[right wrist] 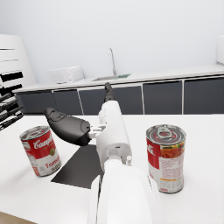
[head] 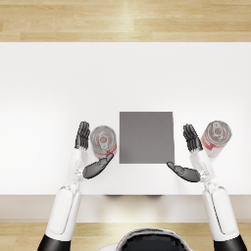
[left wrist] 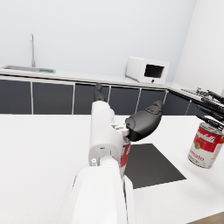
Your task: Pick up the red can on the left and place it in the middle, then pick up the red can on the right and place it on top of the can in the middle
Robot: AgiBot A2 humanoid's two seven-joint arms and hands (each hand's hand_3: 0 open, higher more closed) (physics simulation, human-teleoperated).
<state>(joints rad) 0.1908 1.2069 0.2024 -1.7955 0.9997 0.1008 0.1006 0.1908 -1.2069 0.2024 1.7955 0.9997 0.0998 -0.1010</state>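
Observation:
The left red can stands upright just left of the dark square mat. My left hand is open around it, fingers straight along its outer side and thumb near its front. In the left wrist view the forearm hides most of this can, beside the thumb. The right red can stands right of the mat. My right hand is open between mat and can, its back toward the can. The right wrist view also shows the left can.
Everything stands on a white table whose near edge runs just behind my hands. Beyond it lies a wooden floor. A kitchen counter with a microwave and a tap stands far behind.

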